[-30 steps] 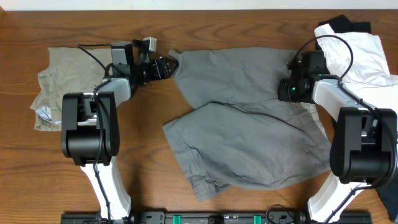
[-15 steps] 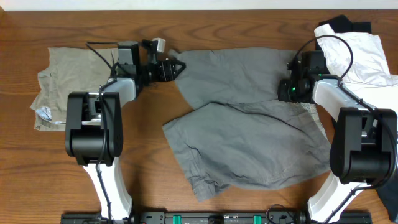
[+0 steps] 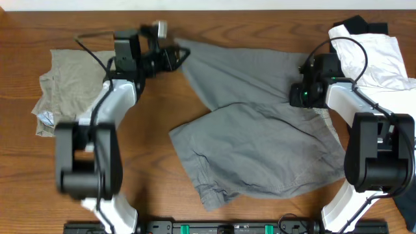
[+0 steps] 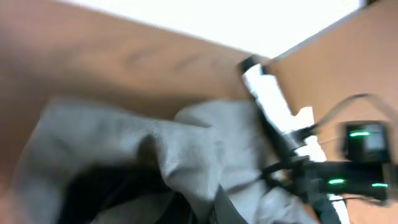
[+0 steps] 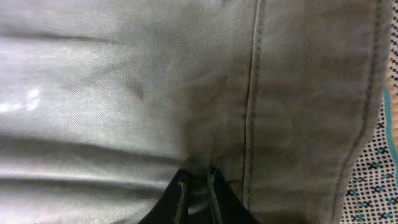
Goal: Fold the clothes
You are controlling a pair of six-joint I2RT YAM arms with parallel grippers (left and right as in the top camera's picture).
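Observation:
The clothes are mid-grey shorts (image 3: 260, 130) lying spread and creased across the middle of the table. My left gripper (image 3: 177, 57) is shut on their far left corner, which is raised off the wood. The blurred left wrist view shows that corner's grey cloth (image 4: 186, 143) bunched just ahead of the jaws. My right gripper (image 3: 300, 93) rests on the shorts' far right part. In the right wrist view the right gripper (image 5: 198, 190) is shut on a pinched fold of the grey fabric (image 5: 155, 93) beside a stitched seam. Pale speckled lining (image 5: 380, 177) shows at the right edge.
Khaki-beige shorts (image 3: 68, 84) lie at the far left, partly under the left arm. White and black garments (image 3: 370, 49) are piled at the far right corner. The right arm's green lights (image 4: 357, 134) show in the left wrist view.
My left gripper closed on the shorts' far left corner and drew it up and toward the far edge, and the left arm swung. The right gripper stayed put.

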